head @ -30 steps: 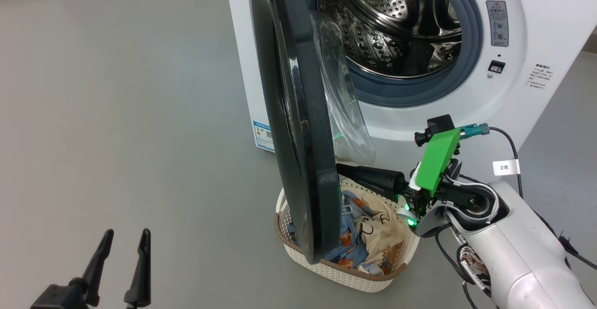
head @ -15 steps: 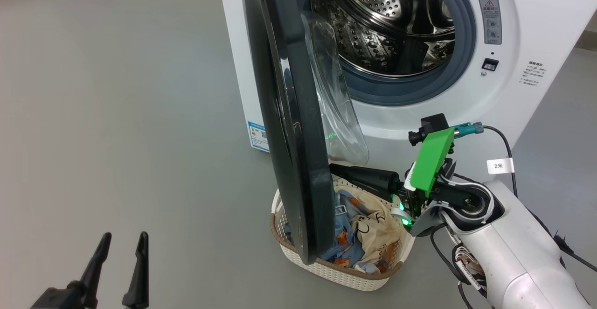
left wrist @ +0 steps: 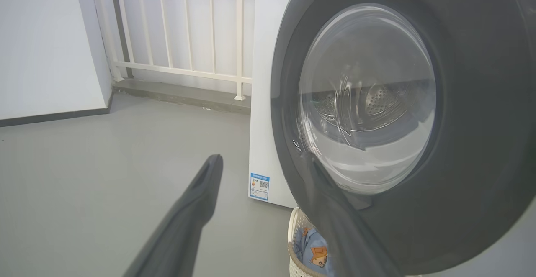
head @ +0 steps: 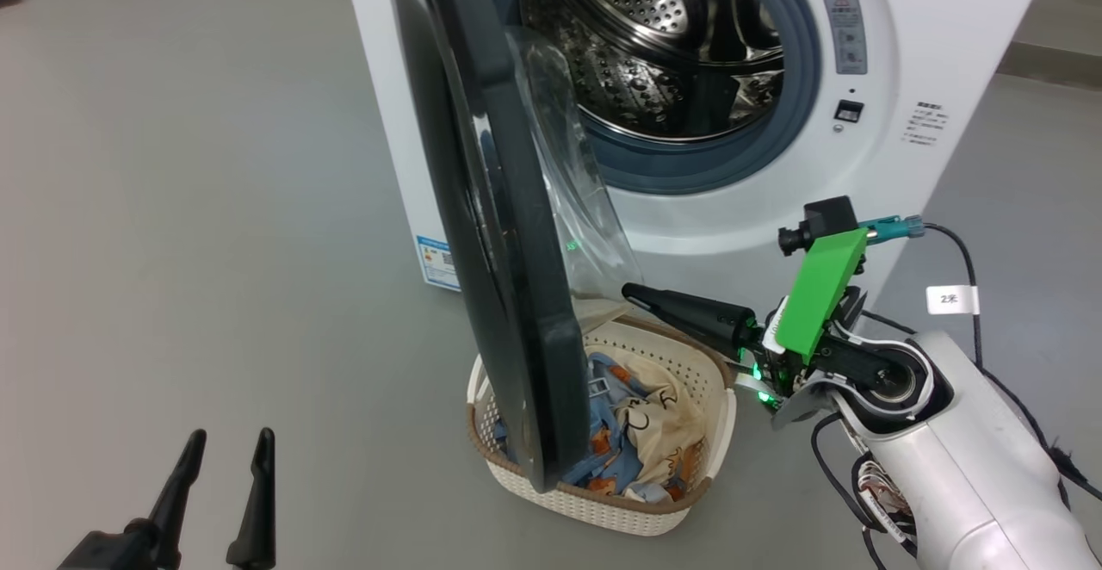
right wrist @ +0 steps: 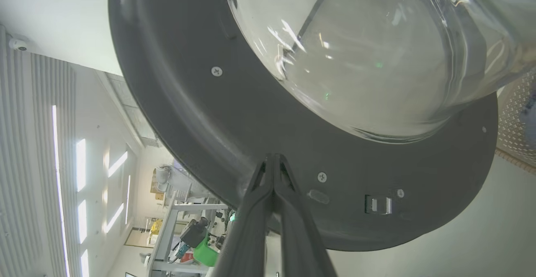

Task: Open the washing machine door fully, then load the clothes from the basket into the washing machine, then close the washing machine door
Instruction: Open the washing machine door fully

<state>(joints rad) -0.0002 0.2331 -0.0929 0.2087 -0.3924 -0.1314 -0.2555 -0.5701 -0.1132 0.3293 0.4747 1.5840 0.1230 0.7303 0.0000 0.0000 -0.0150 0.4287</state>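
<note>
Head view: the door (head: 499, 294), wide open, is seen edge-on over the basket (head: 603, 501), where the clothes (head: 641, 432) are left unloaded; the right gripper (head: 630, 293), pressed together, is clear of its inner face and the left gripper (head: 232, 436) is held spread, well apart. Left wrist view: the door's outer face is seen past the spread, empty fingers (left wrist: 201, 193). Right wrist view: the joined tips are clear of the inner face, so opening is judged finished, loading and closing undone.
</note>
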